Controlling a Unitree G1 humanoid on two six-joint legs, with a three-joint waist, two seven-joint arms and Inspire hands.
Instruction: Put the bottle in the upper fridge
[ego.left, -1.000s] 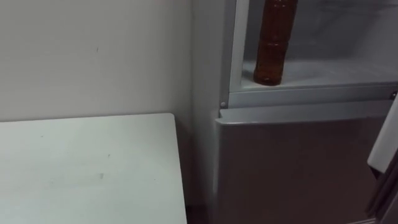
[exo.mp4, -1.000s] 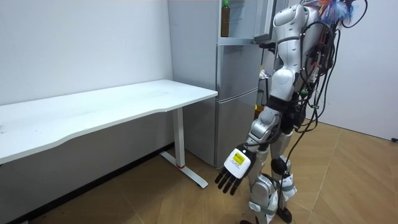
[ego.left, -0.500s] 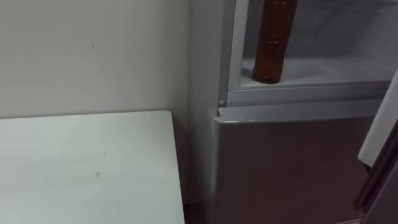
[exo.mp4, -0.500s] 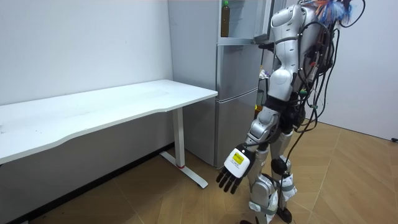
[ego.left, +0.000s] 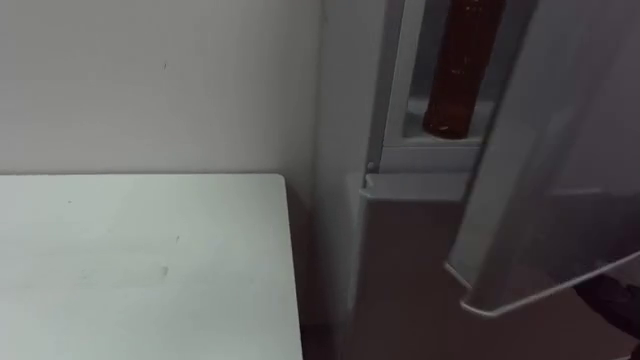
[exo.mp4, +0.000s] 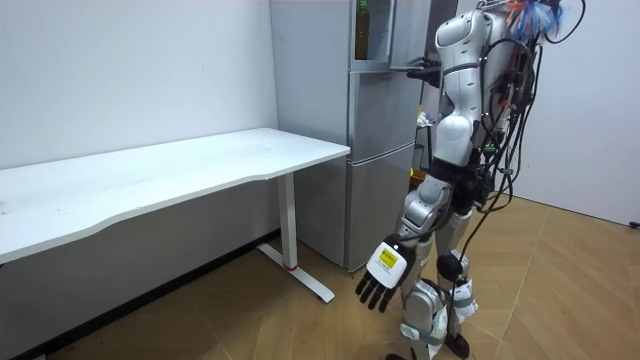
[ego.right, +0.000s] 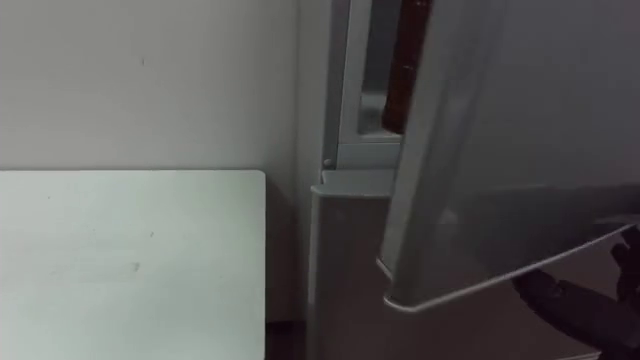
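A brown bottle (ego.left: 462, 70) stands upright on the shelf inside the upper fridge compartment, at its left side; it shows in the room view too, bottle (exo.mp4: 362, 30). The grey upper door (ego.left: 560, 180) hangs half-swung across the opening and hides the right part of the shelf. My right hand (ego.right: 588, 305) is a dark shape just below the door's bottom edge, and my right arm reaches to the door (exo.mp4: 405, 35). My left hand (exo.mp4: 383, 272) hangs at my side with relaxed fingers, holding nothing.
A white table (ego.left: 140, 260) stands left of the fridge (exo.mp4: 380, 150), against the wall, with a narrow gap between them. The lower fridge door (ego.left: 400, 270) is closed. I stand on the wooden floor in front of the fridge.
The upper door has swung in from the right and now covers much of the open compartment. The bottle has stayed on its shelf. My left hand still hangs.
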